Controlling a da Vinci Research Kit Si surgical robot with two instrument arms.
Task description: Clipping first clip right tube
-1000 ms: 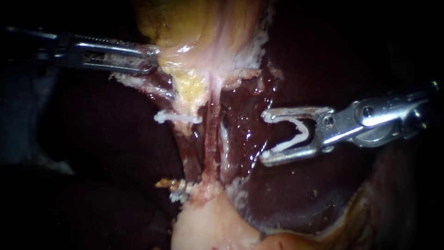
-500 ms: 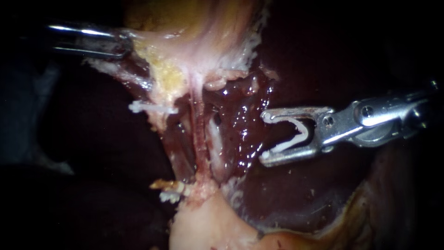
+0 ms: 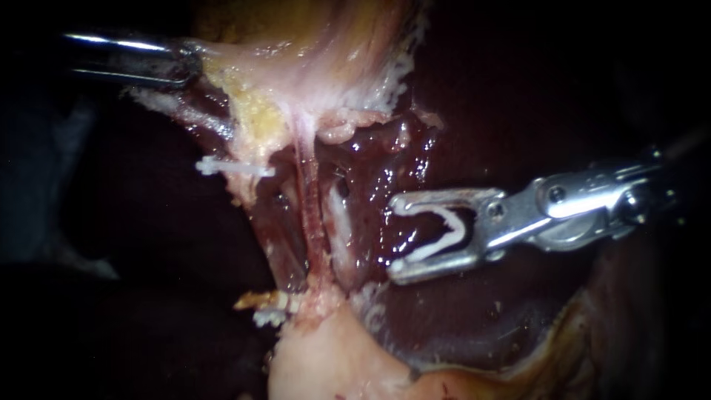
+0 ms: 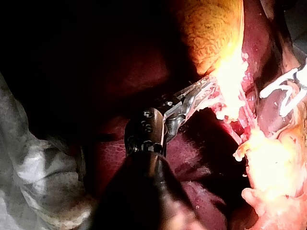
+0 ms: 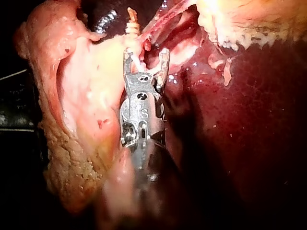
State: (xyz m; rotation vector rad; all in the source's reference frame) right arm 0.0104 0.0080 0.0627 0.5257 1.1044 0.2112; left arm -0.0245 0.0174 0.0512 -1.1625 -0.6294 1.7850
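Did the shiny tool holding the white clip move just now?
Yes. The right instrument, carrying the white clip, has slid left toward the tubes, judged against the unmoved pale tissue below.

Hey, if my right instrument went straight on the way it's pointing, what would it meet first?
Probably the reddish right tube, just ahead of the right instrument and its loaded clip; depth is unclear.
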